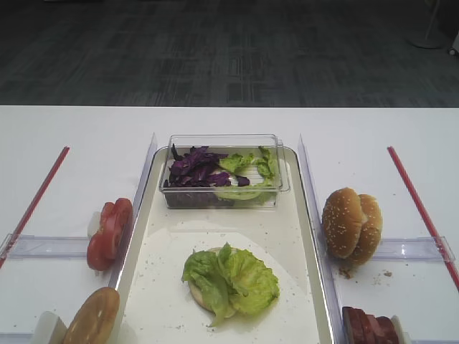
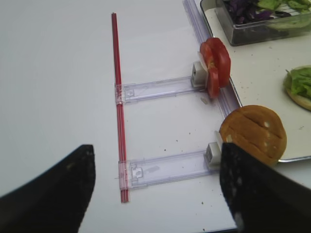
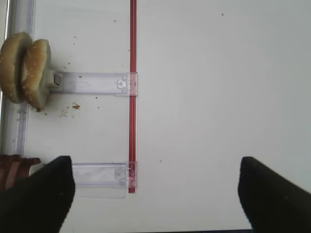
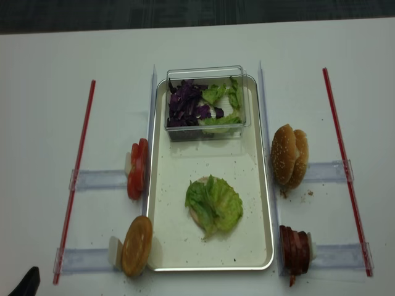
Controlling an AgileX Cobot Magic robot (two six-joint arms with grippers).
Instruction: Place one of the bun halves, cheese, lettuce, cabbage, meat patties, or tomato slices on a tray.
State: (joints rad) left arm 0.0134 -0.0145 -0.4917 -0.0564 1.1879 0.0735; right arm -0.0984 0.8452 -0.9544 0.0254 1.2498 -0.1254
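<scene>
- Exterior high view: the tray lay lengthwise in the middle of a white table, and near its centre sat a flat pale bun half almost covered by a ruffled green lettuce leaf.
- At the far end of the tray stood a clear plastic box. Inside it, the purple cabbage was heaped on the left, and more lettuce lay on the right.
- Left of the tray, just outside its rim, the tomato slices stood on edge against a clear plastic holder.
- Nearer the camera on that same side, a golden-brown bun half stood on edge.
- Right of the tray, two sesame-seeded bun halves stood on edge together, with crumbs on the table beside them.
- Nearer the camera on the right, the meat patties stood in a row.
- A red strip ran along the table on the outer right, and a matching one on the outer left.
- In the right wrist view, the right gripper hung over bare table with its dark fingers spread wide and nothing between them.
- In the left wrist view, the left gripper was likewise spread apart, gripping nothing, above the table beside the left red strip.
</scene>
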